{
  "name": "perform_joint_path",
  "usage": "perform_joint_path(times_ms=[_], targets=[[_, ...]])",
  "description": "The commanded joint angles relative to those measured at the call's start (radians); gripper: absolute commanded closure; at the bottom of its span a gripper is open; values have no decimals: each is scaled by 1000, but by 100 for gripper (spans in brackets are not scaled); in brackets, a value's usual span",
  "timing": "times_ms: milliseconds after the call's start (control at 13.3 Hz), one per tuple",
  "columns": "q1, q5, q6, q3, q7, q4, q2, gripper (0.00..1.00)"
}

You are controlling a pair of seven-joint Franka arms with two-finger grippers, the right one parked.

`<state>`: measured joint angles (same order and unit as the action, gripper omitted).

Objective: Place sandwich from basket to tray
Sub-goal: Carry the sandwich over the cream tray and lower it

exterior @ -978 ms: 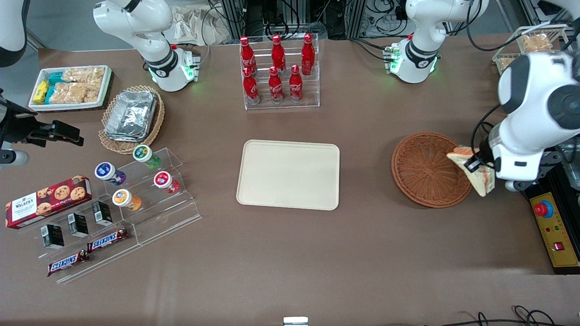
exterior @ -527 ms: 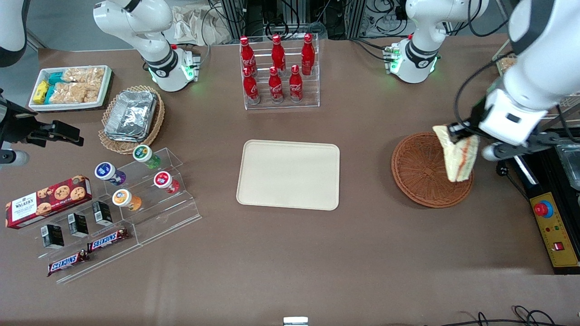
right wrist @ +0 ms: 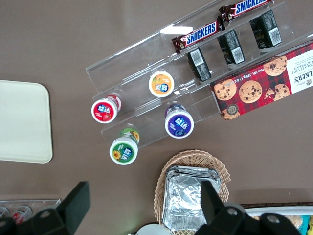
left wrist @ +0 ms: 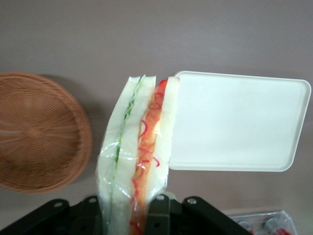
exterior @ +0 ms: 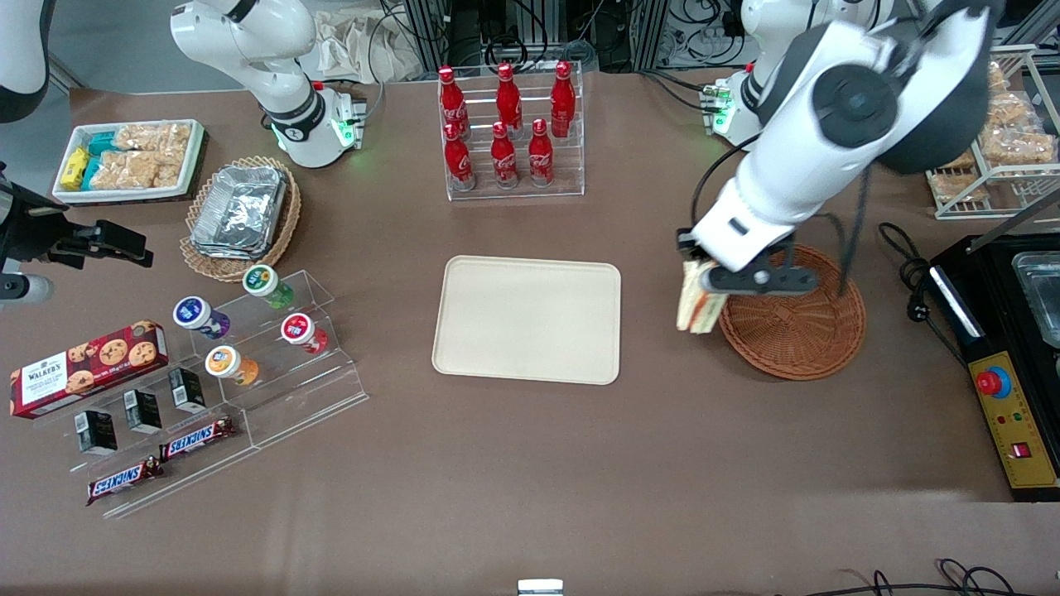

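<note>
My pincer (exterior: 702, 291) is clenched on the sandwich (exterior: 694, 306), which hangs wrapped and edge-down in the air, just past the rim of the basket (exterior: 795, 331) and not yet over the tray (exterior: 527, 319). The job now is carrying it across. I should keep it high enough to clear the tray's low rim, stop over the middle, then lower gently. The grip seems high on the wedge, so it may topple flat when released.
</note>
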<state>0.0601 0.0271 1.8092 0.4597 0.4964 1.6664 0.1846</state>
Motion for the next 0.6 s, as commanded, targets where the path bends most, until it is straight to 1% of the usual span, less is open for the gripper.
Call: perform_joint_path(times_ms=[0,75,151,301,452,527], targets=[[-6,-77,183,88,143,97,68,100],[-6,-132,250,123,198,130,102,100],[-6,-171,297,132,235,144,145,100],[56,-257,329,128,266,139,225,100],[70,-381,367,128,376,141,303,100],[75,-425,387,129,425,141,332,100]])
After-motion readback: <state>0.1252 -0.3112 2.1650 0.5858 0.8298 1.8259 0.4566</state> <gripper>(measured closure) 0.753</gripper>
